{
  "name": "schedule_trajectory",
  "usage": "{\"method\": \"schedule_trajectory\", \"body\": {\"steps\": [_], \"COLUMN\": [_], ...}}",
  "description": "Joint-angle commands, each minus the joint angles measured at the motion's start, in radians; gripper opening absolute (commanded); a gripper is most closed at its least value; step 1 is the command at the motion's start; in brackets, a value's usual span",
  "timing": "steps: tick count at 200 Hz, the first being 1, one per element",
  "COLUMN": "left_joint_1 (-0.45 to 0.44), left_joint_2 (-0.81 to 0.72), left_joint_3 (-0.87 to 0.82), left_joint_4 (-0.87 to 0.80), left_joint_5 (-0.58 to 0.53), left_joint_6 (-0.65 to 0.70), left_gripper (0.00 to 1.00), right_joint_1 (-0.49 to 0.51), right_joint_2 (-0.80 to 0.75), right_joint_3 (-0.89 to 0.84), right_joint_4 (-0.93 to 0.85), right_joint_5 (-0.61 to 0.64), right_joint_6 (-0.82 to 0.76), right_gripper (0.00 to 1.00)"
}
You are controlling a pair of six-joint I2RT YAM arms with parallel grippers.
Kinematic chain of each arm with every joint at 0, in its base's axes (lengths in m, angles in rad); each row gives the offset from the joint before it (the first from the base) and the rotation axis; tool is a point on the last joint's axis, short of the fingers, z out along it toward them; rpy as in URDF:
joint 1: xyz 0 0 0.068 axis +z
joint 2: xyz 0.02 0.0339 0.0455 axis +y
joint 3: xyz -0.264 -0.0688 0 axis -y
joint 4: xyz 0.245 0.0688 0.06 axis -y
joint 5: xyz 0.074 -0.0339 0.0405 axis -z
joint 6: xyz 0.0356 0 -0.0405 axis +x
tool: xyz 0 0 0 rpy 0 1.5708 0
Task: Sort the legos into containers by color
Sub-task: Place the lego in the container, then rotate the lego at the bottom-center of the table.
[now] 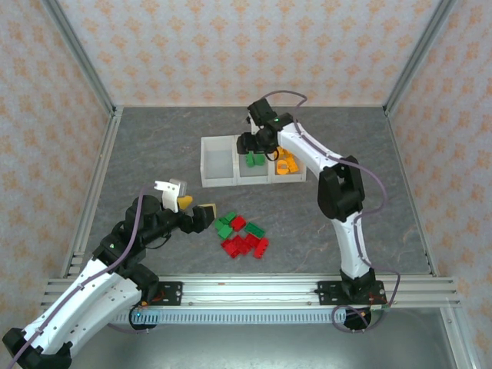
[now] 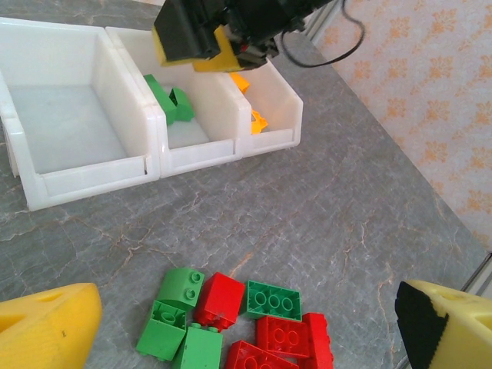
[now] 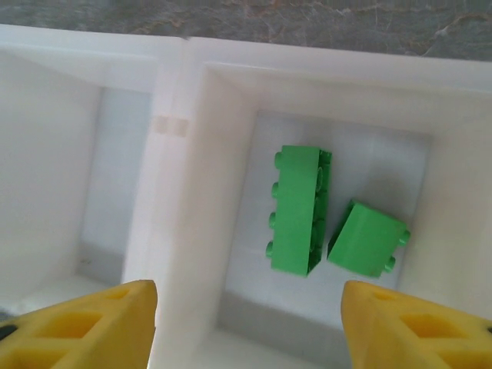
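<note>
Two green legos lay in the middle container, directly beneath the right gripper, whose jaws stood parted and empty. Loose red and green bricks sat just ahead of the wide-open, empty left gripper, the nearer arm.

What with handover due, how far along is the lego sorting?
Done: two green legos in the middle container, orange legos in the right one. In hand: nothing; right gripper open above the greens, left gripper open. Left: the red-and-green pile on the table.
</note>
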Motion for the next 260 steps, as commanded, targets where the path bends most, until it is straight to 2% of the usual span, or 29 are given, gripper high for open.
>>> {"method": "schedule_trajectory", "body": {"steps": [1, 20, 49, 75, 105, 138, 171, 208, 260], "left_joint_1": [-0.006, -0.006, -0.006, -0.006, -0.006, -0.006, -0.007, -0.006, -0.005], "left_joint_2": [-0.012, -0.016, -0.025, -0.026, -0.064, -0.114, -0.122, -0.119, -0.125], "left_joint_3": [0.008, 0.008, 0.007, 0.007, 0.005, 0.003, -0.002, 0.001, 0.002], "left_joint_4": [0.01, 0.01, 0.013, 0.015, 0.02, 0.021, 0.026, 0.017, 0.011], "left_joint_5": [-0.007, -0.009, -0.008, 0.007, 0.008, -0.01, -0.03, -0.058, -0.09], "left_joint_6": [0.005, 0.005, 0.006, 0.01, 0.011, 0.003, 0.006, 0.008, 0.006], "left_gripper": [0.99, 0.99, 0.99, 0.99, 0.99, 0.99, 0.99, 0.99, 0.99], "right_joint_1": [0.038, 0.082, 0.153, 0.217, 0.294, 0.358, 0.41, 0.421, 0.421], "right_joint_2": [-0.153, -0.25, -0.421, -0.56, -0.632, -0.635, -0.572, -0.471, -0.424], "right_joint_3": [-0.029, -0.149, -0.449, -0.686, -0.833, -0.887, -0.865, -0.84, -0.854], "right_joint_4": [-0.063, -0.055, 0.009, 0.072, 0.109, 0.15, 0.18, 0.134, 0.155], "right_joint_5": [0.042, 0.081, 0.153, 0.14, 0.13, 0.144, 0.127, 0.163, 0.156], "right_joint_6": [-0.067, -0.159, -0.235, -0.219, -0.135, -0.039, -0.001, -0.018, 0.019], "right_gripper": [0.63, 0.63, 0.61, 0.61, 0.6, 0.61, 0.62, 0.62, 0.63]}}
